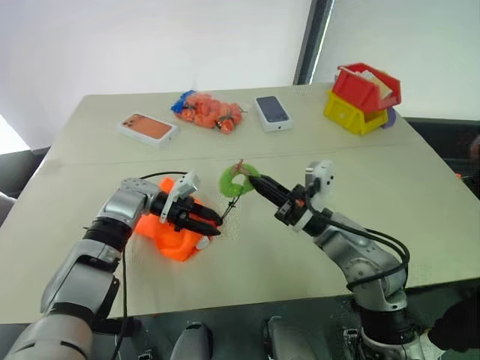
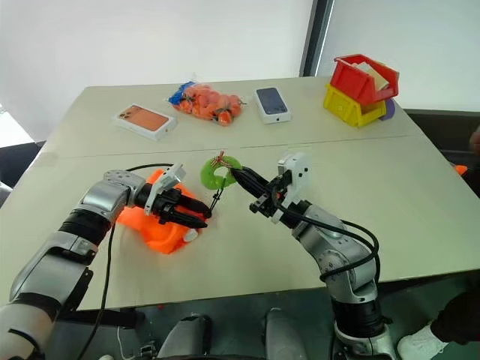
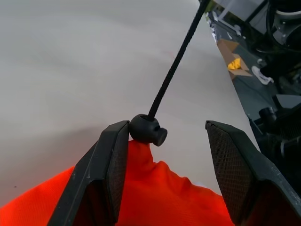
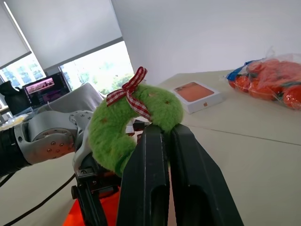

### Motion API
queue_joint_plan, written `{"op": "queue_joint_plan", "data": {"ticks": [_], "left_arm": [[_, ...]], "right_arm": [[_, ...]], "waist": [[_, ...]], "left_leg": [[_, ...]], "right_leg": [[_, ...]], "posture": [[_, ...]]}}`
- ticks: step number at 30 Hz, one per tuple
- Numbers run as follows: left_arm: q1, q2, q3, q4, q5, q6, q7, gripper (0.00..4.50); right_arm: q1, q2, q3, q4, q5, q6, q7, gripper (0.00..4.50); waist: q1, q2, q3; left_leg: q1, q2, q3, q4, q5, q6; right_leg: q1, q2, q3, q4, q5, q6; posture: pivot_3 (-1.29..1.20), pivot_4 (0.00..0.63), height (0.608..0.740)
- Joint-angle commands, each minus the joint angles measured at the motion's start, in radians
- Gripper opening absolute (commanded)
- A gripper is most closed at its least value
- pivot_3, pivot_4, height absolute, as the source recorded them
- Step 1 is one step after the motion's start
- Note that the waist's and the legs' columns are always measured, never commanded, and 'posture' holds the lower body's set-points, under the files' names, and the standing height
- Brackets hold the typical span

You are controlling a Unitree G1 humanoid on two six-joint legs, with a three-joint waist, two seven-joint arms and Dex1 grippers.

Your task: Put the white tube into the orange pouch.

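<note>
Overhead, right gripper (image 1: 251, 181) pinches the green ring charm (image 1: 236, 180) (left gripper (image 1: 214, 224) spread over orange pouch (image 1: 169, 238)).

Across my table (image 1: 315, 247), along the far edge, a white phone box (image 1: 148, 128) with an orange phone pictured on its lid lies flat, and a mesh bag of small orange items (image 1: 209, 110) sits just beside it. Next along I see a second white phone box (image 1: 272, 112) showing a dark phone. At the far right corner a red bin (image 1: 365, 86) rests tilted on top of a yellow bin (image 1: 354, 115).
</note>
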Motion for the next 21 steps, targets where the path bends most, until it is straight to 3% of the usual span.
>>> {"op": "queue_joint_plan", "data": {"ticks": [1, 6, 9, 12, 21], "left_arm": [[-0.017, 0.006, -0.007, 0.006, -0.014, -0.010, -0.006, 2.73], [-0.020, 0.010, -0.020, 0.009, -0.016, -0.003, -0.006, 2.73], [-0.022, 0.012, -0.027, 0.018, -0.002, -0.014, -0.006, 1.84], [-0.024, 0.012, -0.029, 0.025, -0.001, -0.018, -0.006, 0.30], [-0.015, -0.010, 0.021, 0.048, 0.061, -0.086, 0.013, 0.19]], "right_arm": [[-0.002, -0.005, -0.014, -0.049, 0.022, -0.022, 0.010, 0.00], [-0.003, -0.004, -0.011, -0.046, 0.021, -0.027, 0.011, 0.00], [-0.007, -0.003, -0.011, -0.044, 0.020, -0.029, 0.011, 0.00], [-0.008, -0.002, -0.011, -0.044, 0.020, -0.029, 0.011, 0.00], [-0.022, 0.003, -0.013, -0.028, -0.001, -0.037, -0.008, 0.00]], "waist": [[-0.001, 0.000, 0.000], [0.000, 0.000, 0.000], [0.000, 0.000, 0.000], [0.000, 0.000, 0.000], [0.000, 0.000, 0.000]], "left_leg": [[0.000, 0.000, 0.000, 0.000, 0.000, 0.000], [0.000, 0.000, 0.000, 0.000, 0.000, 0.000], [0.000, 0.000, 0.000, 0.000, 0.000, 0.000], [0.000, 0.000, 0.000, 0.000, 0.000, 0.000], [0.000, 0.000, 0.000, 0.000, 0.000, 0.000]], "right_leg": [[0.000, 0.000, 0.000, 0.000, 0.000, 0.000], [0.000, 0.000, 0.000, 0.000, 0.000, 0.000], [0.000, 0.000, 0.000, 0.000, 0.000, 0.000], [0.000, 0.000, 0.000, 0.000, 0.000, 0.000], [0.000, 0.000, 0.000, 0.000, 0.000, 0.000]], "posture": [[0.00, 0.150, 0.740], [0.00, 0.150, 0.740], [0.00, 0.150, 0.740], [0.00, 0.150, 0.740], [0.00, 0.150, 0.740]]}}
